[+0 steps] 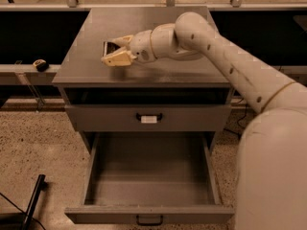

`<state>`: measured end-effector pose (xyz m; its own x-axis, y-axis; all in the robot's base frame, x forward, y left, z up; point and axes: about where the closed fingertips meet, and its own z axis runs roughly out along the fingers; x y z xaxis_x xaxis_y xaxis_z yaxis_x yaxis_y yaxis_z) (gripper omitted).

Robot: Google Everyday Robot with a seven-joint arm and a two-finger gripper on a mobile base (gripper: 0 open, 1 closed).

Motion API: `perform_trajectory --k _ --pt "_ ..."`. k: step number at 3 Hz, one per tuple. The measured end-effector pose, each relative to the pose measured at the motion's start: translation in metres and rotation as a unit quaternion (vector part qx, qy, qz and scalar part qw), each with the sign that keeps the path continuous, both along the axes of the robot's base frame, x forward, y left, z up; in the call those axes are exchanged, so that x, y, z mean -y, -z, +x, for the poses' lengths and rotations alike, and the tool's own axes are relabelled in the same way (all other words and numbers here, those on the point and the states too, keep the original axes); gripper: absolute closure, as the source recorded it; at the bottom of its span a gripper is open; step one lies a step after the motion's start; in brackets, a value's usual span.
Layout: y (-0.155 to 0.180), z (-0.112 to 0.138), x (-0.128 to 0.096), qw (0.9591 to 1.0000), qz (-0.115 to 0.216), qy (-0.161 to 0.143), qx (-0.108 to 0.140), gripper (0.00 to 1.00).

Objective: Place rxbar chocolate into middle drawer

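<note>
My gripper (114, 51) is over the left part of the grey cabinet top (158, 20). It is shut on the rxbar chocolate (108, 47), a small flat black bar that shows between the cream fingers (118, 59), just above the surface. Below, the middle drawer (148, 213) is pulled wide open and its inside is bare; a plain dark handle (149, 220) is on its front. The gripper is above and behind the open drawer.
A shut grey drawer with a white tag on its handle (148, 118) sits above the open one. My arm and white body (273, 171) fill the right side. A small dark object (41, 64) lies on the left ledge. A black pole (33, 200) leans at the lower left.
</note>
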<state>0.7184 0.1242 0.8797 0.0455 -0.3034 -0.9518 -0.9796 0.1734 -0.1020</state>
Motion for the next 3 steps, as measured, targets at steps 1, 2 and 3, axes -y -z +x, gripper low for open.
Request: perform_trajectory --k 1,2,3 --pt "-0.025 -0.049 0.003 0.9975 -0.051 -0.039 0.031 1.0" --pt "-0.028 -0.1 0.022 0.9942 -0.097 -0.04 0.024 1.0" --pt "0.01 -0.143 0.011 0.9947 -0.095 -0.036 -0.012 1.0"
